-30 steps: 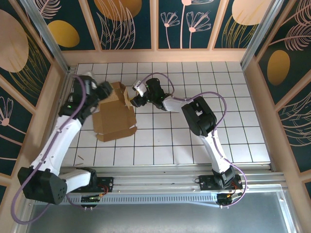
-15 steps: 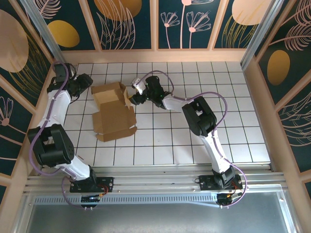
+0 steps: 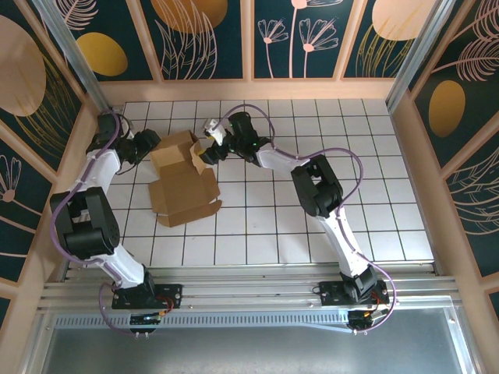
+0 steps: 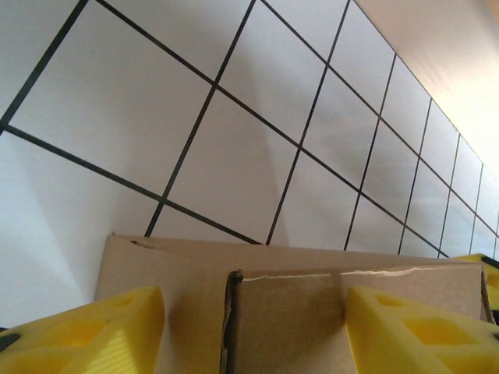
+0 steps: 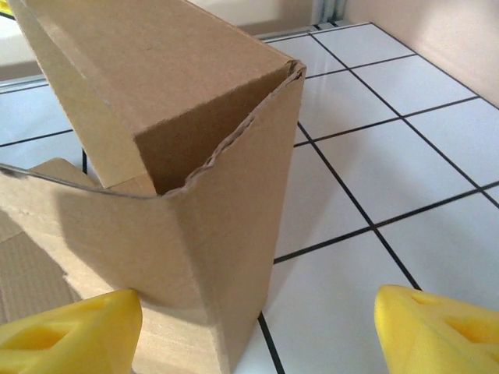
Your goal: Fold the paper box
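Box [image 3: 184, 181] is found upper left of the top frame on the tiled surface [image 3: 312, 226]. It's half-formed: the far end is raised into walls and the near flaps are laid flat. Its long axis runs up-down the frame, slightly tilted. The raised end is flanked by the left gripper [image 3: 153, 145] at its left edge and the right gripper [image 3: 207, 149] at its right wall. The left jaws are part open and the right jaws spread wide, nothing clamped, with cardboard seen between each pair in the wrist views. The right one looks marginally nearer, so the next fold would probably be led from there.

Left hand [image 3: 156, 145] is part open and right hand [image 3: 203, 150] gapes wide.
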{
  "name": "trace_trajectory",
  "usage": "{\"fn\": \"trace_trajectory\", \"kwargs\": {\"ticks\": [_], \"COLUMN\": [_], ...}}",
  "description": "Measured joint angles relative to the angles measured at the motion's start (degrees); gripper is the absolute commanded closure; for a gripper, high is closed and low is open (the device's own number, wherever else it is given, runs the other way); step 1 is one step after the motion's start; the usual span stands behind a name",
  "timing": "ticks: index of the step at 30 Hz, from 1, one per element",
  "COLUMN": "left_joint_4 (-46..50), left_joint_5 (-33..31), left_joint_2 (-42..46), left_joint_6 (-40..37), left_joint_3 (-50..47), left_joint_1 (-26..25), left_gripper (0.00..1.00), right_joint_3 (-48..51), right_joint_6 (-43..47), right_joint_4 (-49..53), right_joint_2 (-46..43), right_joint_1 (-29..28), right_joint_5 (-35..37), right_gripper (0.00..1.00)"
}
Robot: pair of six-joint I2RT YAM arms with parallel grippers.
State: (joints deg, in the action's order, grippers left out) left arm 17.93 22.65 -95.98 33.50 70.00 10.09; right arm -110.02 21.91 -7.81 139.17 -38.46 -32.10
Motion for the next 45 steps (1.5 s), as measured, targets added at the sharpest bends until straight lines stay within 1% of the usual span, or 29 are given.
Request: {"fn": "trace_trajectory", "kwargs": {"ticks": [6,11,16,18,22,27,31,34,36,37,38,43,45], "left_joint_4": [-3.56,-4.59,-4.68,-4.68,-4.61,-4.70,-4.94,-4.83,-4.66,-4.63,-4.68,-5.75,-6.67], "left_joint_5": [2.05,3.32,3.96,4.35,4.79,5.66,6.36,7.17,7.54,7.74,7.76,7.30,6.91], "left_joint_2": [0.22,0.22,0.22,0.22,0.22,0.22,0.22,0.31,0.44,0.59,0.74,1.33,1.36], "left_joint_6": [0.66,0.66,1.14,1.29,1.31,1.46,1.77,2.19,2.62,2.80,2.86,4.57,5.40], "left_joint_3": [-1.99,-2.51,-2.51,-2.51,-2.51,-2.75,-2.95,-3.13,-3.23,-3.28,-3.32,-4.55,-4.81], "left_joint_1": [0.22,0.22,0.22,0.22,0.24,0.42,0.42,0.35,0.07,-0.20,-0.50,-2.36,-3.15], "left_gripper": [0.43,0.44,0.45,0.45,0.45,0.45,0.45,0.46,0.46,0.46,0.46,0.45,0.46], "right_joint_3": [-2.89,-3.74,-6.03,-6.10,-6.10,-6.08,-6.08,-6.08,-6.08,-6.10,-6.10,-6.71,-6.75], "right_joint_6": [-2.62,-5.75,-9.62,-10.95,-13.18,-15.87,-16.85,-17.16,-17.27,-17.27,-17.42,-17.59,-17.49], "right_joint_4": [0.63,-2.10,-6.27,-8.20,-11.74,-15.43,-17.27,-18.43,-18.69,-18.69,-18.71,-17.75,-17.57], "right_joint_2": [2.56,4.22,7.06,7.69,8.57,9.09,9.55,10.10,10.21,10.21,10.21,10.25,10.25], "right_joint_1": [0.00,-0.07,-0.79,-1.40,-2.99,-3.69,-3.93,-4.07,-4.11,-4.13,-4.13,-4.37,-4.42], "right_joint_5": [-1.03,-1.46,-1.81,-0.83,3.39,8.63,11.91,14.67,16.46,17.29,18.03,22.01,23.52], "right_gripper": [0.22,0.22,0.28,0.30,0.41,0.59,0.71,0.85,0.92,0.97,1.00,1.00,0.96]}}
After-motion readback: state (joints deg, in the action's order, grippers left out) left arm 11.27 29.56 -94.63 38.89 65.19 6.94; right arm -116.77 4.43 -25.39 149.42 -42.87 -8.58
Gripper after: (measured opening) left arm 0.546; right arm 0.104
